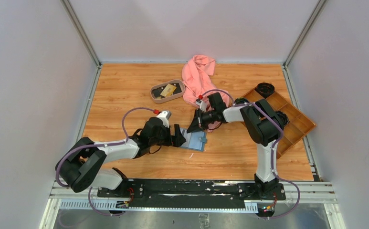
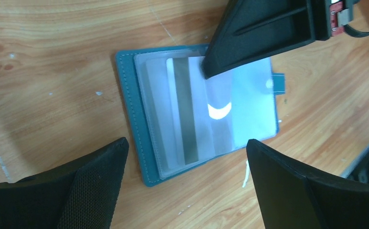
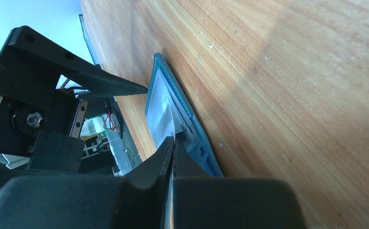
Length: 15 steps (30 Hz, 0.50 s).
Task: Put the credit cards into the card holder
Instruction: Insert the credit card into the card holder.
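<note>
Left wrist view — looks straight down on the card holder (image 2: pixel 249 105), spread open and flat near the middle of the worktop (image 2: pixel 53 71), a little toward the near edge. Shows a pale card (image 2: pixel 184 114) with a dark stripe under the clear inner pocket, seemingly most of the way in. Finds the left gripper (image 2: pixel 184 145) spread wide above the holder, gripping nothing, fingers either side of it and apart from it. Finds the right gripper (image 2: pixel 208 71) pinched shut on the edge of the holder's clear pocket, holding it up at the end of that card; same contact seen from the right wrist. Leaves more credit cards (image 1: pixel 169 89), black and gold, in the oval tray (image 1: pixel 154 95) toward the far edge, left of a pink cloth (image 1: pixel 196 76).

Judged risks from here. Could skid the whole holder over the smooth wood by pulling the right tip sideways before letting go. Could buckle the thin clear pocket, or drag the pale card back out, by sliding that tip off carelessly. Could let the cover spring half shut once released, hiding the pockets. Could knock the two grippers together — very little room between them over the holder. Could also fumble the next pick: thin flat cards in a rimmed tray, hard to pinch, apt to come up doubled or to slip.
</note>
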Available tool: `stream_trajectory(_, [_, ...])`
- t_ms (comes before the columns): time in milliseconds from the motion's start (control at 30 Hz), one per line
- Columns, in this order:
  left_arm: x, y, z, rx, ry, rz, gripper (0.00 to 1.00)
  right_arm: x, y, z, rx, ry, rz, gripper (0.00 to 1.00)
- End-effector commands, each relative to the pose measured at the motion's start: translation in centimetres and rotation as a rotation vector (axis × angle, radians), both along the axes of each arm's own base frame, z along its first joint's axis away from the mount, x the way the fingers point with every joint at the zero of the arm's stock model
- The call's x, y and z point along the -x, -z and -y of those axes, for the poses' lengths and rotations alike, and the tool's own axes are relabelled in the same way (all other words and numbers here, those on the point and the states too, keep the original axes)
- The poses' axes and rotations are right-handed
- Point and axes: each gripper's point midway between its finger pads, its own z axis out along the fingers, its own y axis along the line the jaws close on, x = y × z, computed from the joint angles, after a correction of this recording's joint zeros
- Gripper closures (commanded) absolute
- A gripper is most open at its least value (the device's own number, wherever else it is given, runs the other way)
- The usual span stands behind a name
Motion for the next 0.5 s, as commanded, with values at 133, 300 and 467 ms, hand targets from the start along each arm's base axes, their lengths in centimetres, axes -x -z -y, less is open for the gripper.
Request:
stream_trajectory(133, [-0.5, 0.2, -1.6, -0.261, -0.049, 0.052, 0.00, 0.8, 1.2, -0.1, 0.041, -0.007, -0.036, 0.99])
stream_trajectory(300, [-0.6, 0.6, -0.9, -0.334, -0.065, 0.043, 0.00, 0.8, 1.2, -0.1, 0.042, -0.008, -0.036, 0.99])
stream_trajectory(467, [-0.9, 0.4, 0.2, -0.366, -0.075, 0.062, 0.00, 0.9, 1.1, -0.1, 0.040, -0.005, -0.048, 0.98])
